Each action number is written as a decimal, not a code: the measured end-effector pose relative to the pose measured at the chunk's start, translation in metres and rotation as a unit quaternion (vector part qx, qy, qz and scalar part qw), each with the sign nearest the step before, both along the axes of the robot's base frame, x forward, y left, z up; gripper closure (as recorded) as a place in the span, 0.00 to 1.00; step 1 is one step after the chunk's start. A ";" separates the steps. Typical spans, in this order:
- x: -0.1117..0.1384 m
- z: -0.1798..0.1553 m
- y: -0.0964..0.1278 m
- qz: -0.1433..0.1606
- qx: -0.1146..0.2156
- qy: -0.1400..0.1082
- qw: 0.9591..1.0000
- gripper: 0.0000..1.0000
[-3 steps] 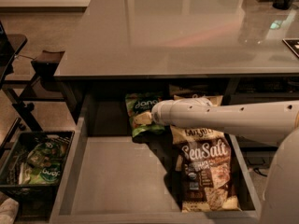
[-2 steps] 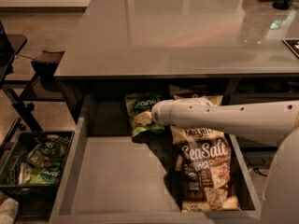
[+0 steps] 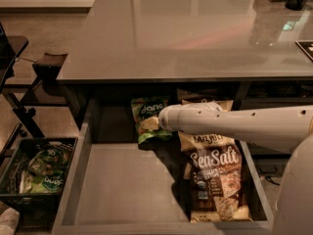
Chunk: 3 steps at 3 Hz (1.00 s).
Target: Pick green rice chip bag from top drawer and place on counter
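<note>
White arm (image 3: 244, 126) reaches in from the right over the open top drawer (image 3: 117, 185), with its tool (image 3: 158, 123) right at the green rice chip bag (image 3: 146, 112). Closed; gripping or not, can't tell from here. The bag lies at the drawer's back, just under the worktop (image 3: 186, 33) edge, beside a brown Sea Salt bag (image 3: 215, 180). A black wire basket (image 3: 19, 143) stands off to the left.
</note>
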<state>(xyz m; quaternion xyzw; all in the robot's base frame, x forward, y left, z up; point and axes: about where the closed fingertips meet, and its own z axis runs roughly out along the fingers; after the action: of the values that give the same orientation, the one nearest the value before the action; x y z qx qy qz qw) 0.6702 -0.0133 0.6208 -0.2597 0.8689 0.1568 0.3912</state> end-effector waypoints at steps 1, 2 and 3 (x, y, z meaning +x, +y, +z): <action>0.000 0.004 0.000 0.000 0.000 0.000 1.000 1.00; 0.000 0.004 -0.001 0.002 0.002 0.006 1.000 1.00; 0.000 0.007 -0.001 0.002 0.004 0.009 1.000 1.00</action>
<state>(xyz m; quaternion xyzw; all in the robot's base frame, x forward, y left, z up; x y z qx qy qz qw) 0.6703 -0.0140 0.6279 -0.2587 0.8712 0.1631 0.3841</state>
